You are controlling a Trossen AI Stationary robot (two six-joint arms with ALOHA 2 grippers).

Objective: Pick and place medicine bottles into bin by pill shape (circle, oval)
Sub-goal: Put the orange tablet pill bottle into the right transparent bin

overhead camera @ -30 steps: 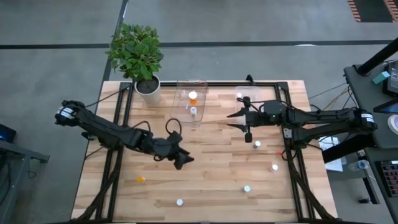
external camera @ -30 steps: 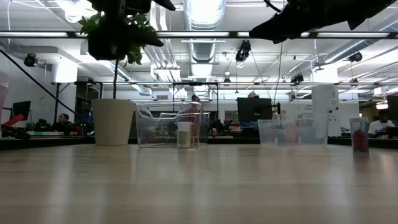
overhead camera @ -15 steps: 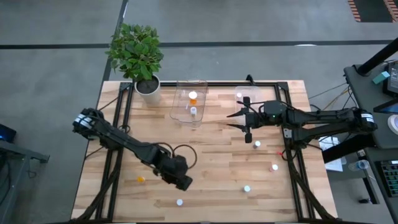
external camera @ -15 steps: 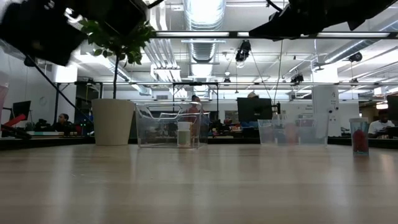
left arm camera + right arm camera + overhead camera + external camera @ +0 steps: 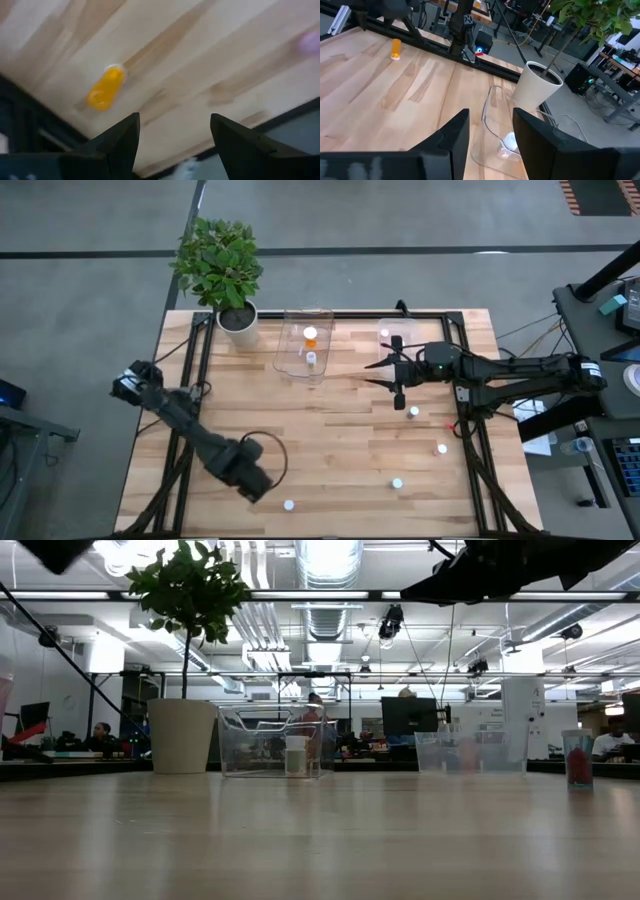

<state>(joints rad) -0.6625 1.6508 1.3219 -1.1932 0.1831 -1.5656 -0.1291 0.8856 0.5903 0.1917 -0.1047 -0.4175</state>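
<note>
Wood-plank table [image 5: 330, 430] under an open workshop, seen from above with both of my arms over it. My left gripper [image 5: 252, 480] hangs low over the near left part of the table, its fingers apart and holding nothing (the left wrist view shows bare wood between the two dark fingers). The orange bottle [image 5: 106, 88] lies on its side just beyond those fingertips, close to the table's dark frame edge; in the overhead view my own arm covers it. Its long axis runs slantwise to the gap between my fingers, neither along it nor square across it, so I judge the wrist must turn before the fingers can close across the bottle's narrow width. It also sits off-centre from the gap, toward one finger, so a small sideways shift looks needed too.

My right gripper [image 5: 398, 375] waits with fingers apart above the far middle of the table, beside the clear bin [image 5: 306, 345], well apart from the orange bottle; the left arm is plainly the nearer. A white-topped bottle [image 5: 289, 505] stands just beside my left gripper, and others [image 5: 397, 483] are scattered toward the right.
</note>
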